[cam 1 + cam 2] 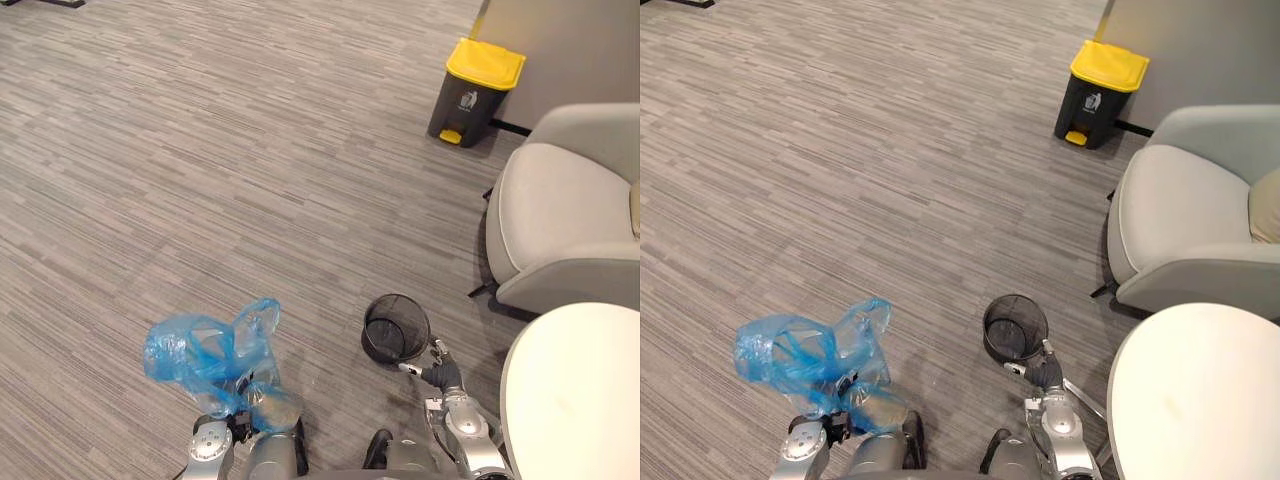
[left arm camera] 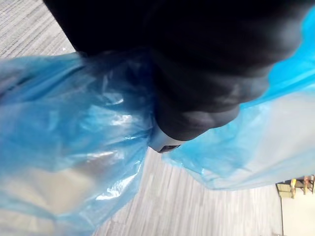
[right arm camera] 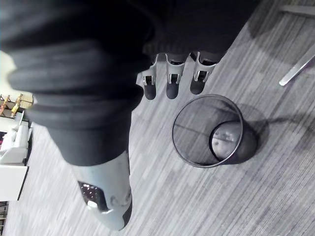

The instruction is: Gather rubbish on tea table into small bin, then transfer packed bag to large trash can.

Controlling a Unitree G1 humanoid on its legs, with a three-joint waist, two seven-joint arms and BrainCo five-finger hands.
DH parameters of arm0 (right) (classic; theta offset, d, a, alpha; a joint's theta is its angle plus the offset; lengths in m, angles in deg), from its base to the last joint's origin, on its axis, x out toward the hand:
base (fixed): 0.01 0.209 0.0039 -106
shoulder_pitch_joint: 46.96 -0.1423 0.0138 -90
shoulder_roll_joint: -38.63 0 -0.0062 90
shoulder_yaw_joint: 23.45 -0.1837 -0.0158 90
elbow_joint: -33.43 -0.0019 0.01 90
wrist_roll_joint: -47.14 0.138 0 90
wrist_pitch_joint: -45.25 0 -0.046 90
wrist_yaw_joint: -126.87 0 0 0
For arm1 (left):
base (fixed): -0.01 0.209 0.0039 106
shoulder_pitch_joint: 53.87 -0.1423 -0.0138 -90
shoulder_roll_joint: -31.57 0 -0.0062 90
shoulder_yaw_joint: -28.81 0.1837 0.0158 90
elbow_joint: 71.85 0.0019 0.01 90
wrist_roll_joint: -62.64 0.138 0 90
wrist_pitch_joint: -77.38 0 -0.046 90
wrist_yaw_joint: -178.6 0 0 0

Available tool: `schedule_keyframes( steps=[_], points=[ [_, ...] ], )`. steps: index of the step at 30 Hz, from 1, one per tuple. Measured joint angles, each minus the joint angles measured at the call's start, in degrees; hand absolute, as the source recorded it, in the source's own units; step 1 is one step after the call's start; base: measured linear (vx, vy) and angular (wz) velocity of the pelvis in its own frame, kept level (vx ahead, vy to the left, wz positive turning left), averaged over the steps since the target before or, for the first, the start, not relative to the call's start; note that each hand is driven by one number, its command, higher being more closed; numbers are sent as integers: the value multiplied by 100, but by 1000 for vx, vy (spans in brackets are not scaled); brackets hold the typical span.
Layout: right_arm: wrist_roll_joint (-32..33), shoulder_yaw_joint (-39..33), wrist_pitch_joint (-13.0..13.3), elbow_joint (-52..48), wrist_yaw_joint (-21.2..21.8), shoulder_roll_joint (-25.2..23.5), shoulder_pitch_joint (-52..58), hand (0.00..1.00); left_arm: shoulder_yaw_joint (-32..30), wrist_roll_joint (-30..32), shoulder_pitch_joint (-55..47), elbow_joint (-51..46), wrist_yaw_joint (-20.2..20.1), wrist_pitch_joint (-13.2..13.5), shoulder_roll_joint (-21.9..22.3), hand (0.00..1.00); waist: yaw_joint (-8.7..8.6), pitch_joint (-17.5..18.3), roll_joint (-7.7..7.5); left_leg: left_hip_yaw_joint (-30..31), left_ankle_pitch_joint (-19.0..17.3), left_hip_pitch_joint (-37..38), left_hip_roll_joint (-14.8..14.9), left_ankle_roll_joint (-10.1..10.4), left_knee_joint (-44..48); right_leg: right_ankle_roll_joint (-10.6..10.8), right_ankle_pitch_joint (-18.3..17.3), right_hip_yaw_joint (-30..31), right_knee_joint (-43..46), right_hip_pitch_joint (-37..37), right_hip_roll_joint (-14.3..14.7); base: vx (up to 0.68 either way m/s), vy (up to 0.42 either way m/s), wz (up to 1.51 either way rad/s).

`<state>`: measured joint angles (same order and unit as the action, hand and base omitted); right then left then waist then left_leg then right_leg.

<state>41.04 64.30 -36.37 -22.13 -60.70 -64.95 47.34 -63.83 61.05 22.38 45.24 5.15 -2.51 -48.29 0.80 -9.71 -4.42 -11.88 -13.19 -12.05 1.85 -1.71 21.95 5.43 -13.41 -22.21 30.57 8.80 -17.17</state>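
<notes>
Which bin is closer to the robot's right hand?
The small black mesh bin, just by the right hand; the yellow-lidded trash can stands far off.

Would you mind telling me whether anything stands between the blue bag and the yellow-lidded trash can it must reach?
Nothing visible does. Bare grey floor runs from the blue bag to the yellow-lidded trash can. The black mesh bin stands off that line, by the right hand, and the armchair sits to the route's right.

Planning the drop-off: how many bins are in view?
2. A small black mesh bin on the floor by the right hand; a yellow-lidded trash can by the far wall.
</notes>
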Motion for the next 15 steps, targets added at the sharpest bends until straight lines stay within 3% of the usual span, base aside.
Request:
schedule_keyframes(
  steps=[2, 3, 4, 8, 10, 11, 12, 13, 15],
  points=[
    [1, 32, -7, -36, 2, -32, 68, 0, 27, 0, -30, -207, 8, -33, 4, 100, -1, -44, 7, 180, -147, 133, -54, -93, 117, -230, 427, 982, 1080, 495, 77, 213, 156, 49],
    [1, 41, -6, -132, 10, -88, 143, 0, 45, -1, -30, -341, 16, -32, 7, 100, 8, -116, 112, 349, -204, 181, -32, -154, 133, -41, 170, 1385, 1374, 741, 355, 265, 113, 52],
    [3, 42, -1, -303, 9, -156, 228, 0, 23, -3, -14, -460, 36, -31, -15, 100, -1, -116, 89, 463, -248, 237, -25, -182, 87, -51, -88, 1557, 1318, 879, 650, 208, 50, 51],
    [123, 33, 5, -418, 0, -135, 251, 0, 60, -5, 120, -463, 112, -28, -33, 100, -74, -122, 46, 752, -345, 504, -203, -194, -188, -117, -164, 1580, 563, 1355, 1169, 265, -14, 49],
    [126, 34, -1, -431, 0, -100, 286, 0, 87, -3, 159, -466, 110, -23, -16, 100, -190, -91, -10, 956, -520, 618, -350, -66, -55, -293, 71, 1595, 38, 1323, 1222, 401, -76, 83],
    [127, 16, 1, -447, 0, -17, 343, 0, 96, -1, 216, -405, 108, -43, 38, 100, -232, -111, 85, 1133, -751, 696, -341, 36, 165, -560, 220, 1472, 96, 1196, 1215, 445, -64, 53],
    [129, 15, 1, -472, 1, 42, 358, 0, 101, 1, 206, -426, 102, -56, 160, 100, -177, -76, 273, 1153, -806, 785, -213, 129, 152, -594, 78, 1331, 60, 1071, 1284, 463, -64, 43],
    [131, 10, -1, -521, 0, 39, 385, 0, 129, 1, 204, -442, 96, -55, 195, 100, -174, -56, 320, 1145, -791, 844, -175, 180, 119, -621, 3, 1271, -10, 980, 1302, 562, -91, 37],
    [145, 27, -4, -785, 7, -18, 527, 0, 206, 0, 199, -462, 86, -61, 312, 100, -236, -56, 385, 1001, -593, 885, 29, 540, 462, -632, -56, 985, -400, 422, 1366, 465, -116, 56]
  ],
)
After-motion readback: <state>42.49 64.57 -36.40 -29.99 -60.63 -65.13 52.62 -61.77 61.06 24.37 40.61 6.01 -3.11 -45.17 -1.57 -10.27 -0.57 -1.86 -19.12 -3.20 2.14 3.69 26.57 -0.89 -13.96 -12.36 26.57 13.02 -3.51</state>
